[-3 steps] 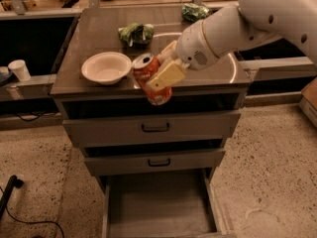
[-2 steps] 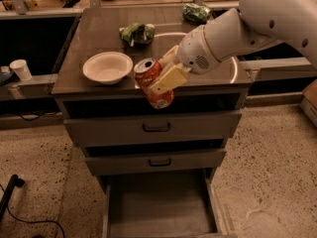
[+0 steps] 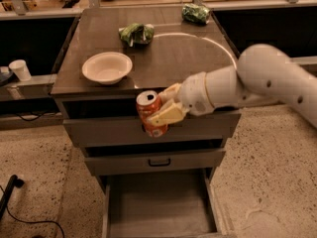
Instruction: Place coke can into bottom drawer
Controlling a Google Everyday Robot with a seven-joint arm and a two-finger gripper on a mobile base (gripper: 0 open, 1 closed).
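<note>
Camera view, claw [image 3: 157,108] gripping coke can [image 3: 147,104], above open bottom drawer [image 3: 159,202]

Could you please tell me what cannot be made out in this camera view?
- The bottom drawer: its front is cut off by the camera view's lower edge.
- The top drawer: its handle is hidden behind the coke can.
- The coke can's right side: covered by the gripper clamping it before the top drawer.

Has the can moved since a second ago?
Yes. The can, gripped by the tool, has come down from the countertop edge to in front of the top drawer, above the open bottom drawer.
</note>
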